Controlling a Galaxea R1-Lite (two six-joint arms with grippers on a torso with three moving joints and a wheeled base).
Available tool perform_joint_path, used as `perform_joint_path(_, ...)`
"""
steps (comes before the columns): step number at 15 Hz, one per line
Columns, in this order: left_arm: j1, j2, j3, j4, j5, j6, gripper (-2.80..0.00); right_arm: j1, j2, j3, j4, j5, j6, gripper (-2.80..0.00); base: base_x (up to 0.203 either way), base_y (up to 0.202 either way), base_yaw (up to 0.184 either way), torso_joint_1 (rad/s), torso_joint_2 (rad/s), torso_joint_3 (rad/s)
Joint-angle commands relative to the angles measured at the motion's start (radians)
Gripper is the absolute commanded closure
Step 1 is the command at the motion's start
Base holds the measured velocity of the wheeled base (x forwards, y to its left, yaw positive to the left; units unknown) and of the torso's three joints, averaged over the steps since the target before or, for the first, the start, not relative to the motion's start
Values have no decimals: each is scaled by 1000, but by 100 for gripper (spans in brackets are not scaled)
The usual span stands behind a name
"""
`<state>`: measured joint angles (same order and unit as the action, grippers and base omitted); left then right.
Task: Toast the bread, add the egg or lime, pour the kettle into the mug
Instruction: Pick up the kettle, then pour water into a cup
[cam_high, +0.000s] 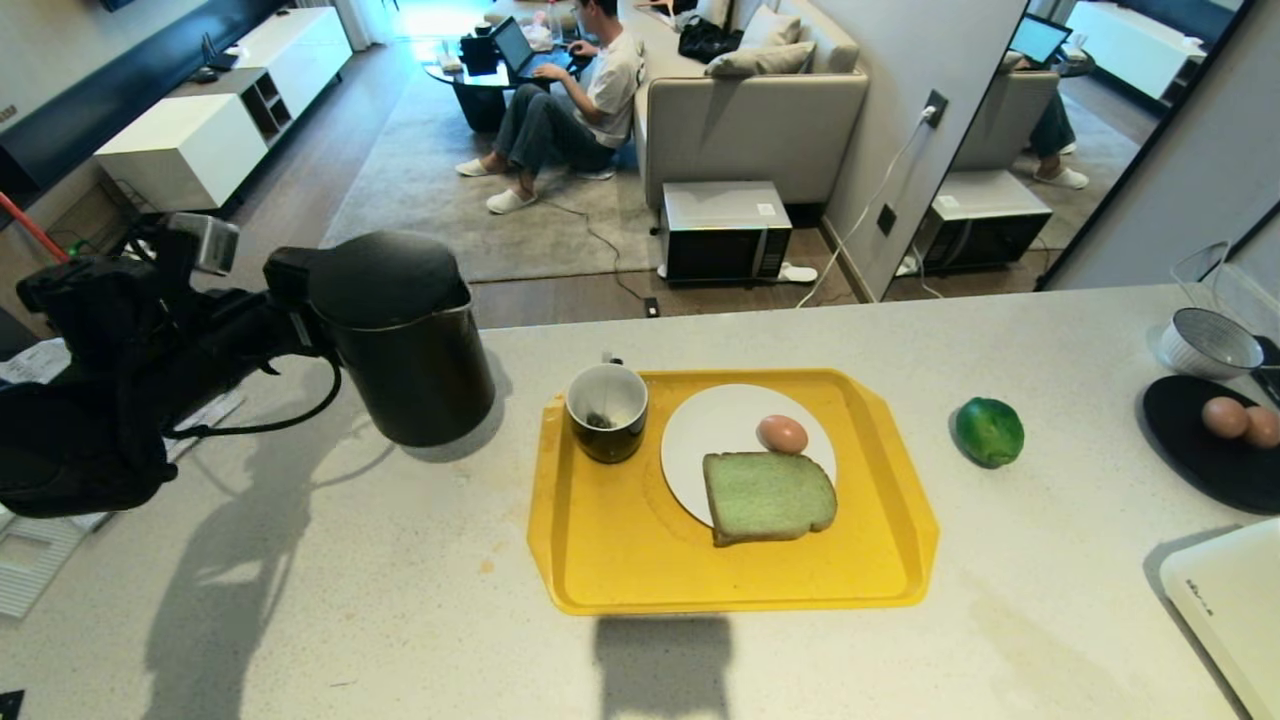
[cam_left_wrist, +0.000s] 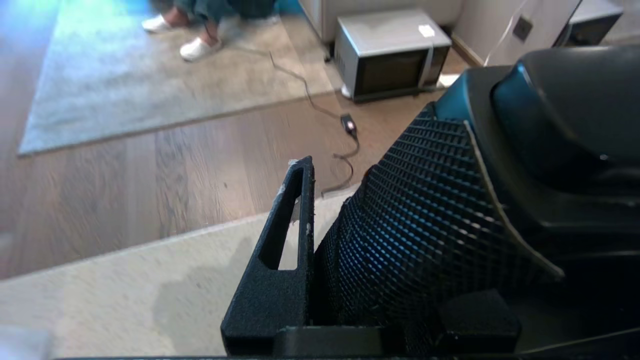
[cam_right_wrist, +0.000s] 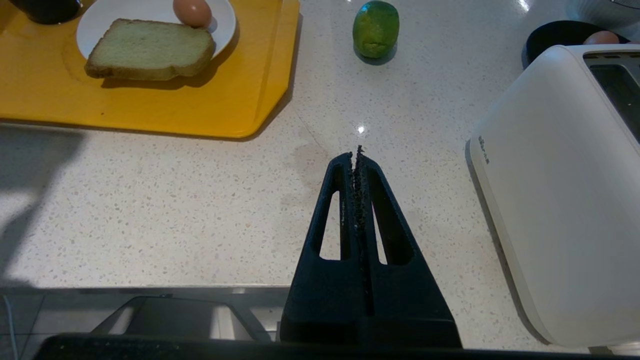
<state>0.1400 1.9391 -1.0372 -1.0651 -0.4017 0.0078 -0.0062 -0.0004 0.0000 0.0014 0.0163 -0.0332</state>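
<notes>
Speckled white countertop (cam_high: 800, 660) with a living room behind it, someone sitting on the floor at a laptop back there. Pour step looks like the one in hand: the bread (cam_high: 768, 497) and egg (cam_high: 782, 433) already sit on the white plate (cam_high: 700, 440) in the yellow tray (cam_high: 620, 560), and the lime (cam_high: 989, 431) is on the bare counter well off to the far side of the tray from the working arm.

Left gripper (cam_left_wrist: 320, 240) is clamped on the handle of the kettle (cam_high: 405, 335); in the wrist view one finger (cam_left_wrist: 285, 250) presses right against the textured grip, so it's pinching the handle, not spread. Kettle reads as upright, and whether it's lifted clear of the counter I can't quite tell.

The mug (cam_high: 607, 411) sits in the tray corner nearest the kettle, just beyond its body. Next move, I'd guess: carry the spout over the mug's rim, then tip slowly, otherwise it splashes onto the tray.

Right gripper (cam_right_wrist: 358, 155) is parked over bare counter beside the white toaster (cam_right_wrist: 560, 190), fingers pressed together on nothing.
</notes>
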Motion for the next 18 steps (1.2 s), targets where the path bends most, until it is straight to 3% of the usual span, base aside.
perform_joint_path(1, -2, -92, 15, -6, -3, -8, 0, 0, -1, 2, 0, 1, -1, 0, 0, 0, 0, 0, 0, 0)
perform_joint_path(5, -2, -186, 26, 0, -2, -24, 0, 0, -1, 2, 0, 1, -1, 0, 0, 0, 0, 0, 0, 0)
perform_joint_path(12, 8, -363, 30, 77, 33, -153, 0, 0, -1, 2, 0, 1, -1, 0, 0, 0, 0, 0, 0, 0)
perform_joint_path(18, 49, -447, 102, 74, 35, -166, 0, 0, 0, 2, 0, 1, -1, 0, 0, 0, 0, 0, 0, 0)
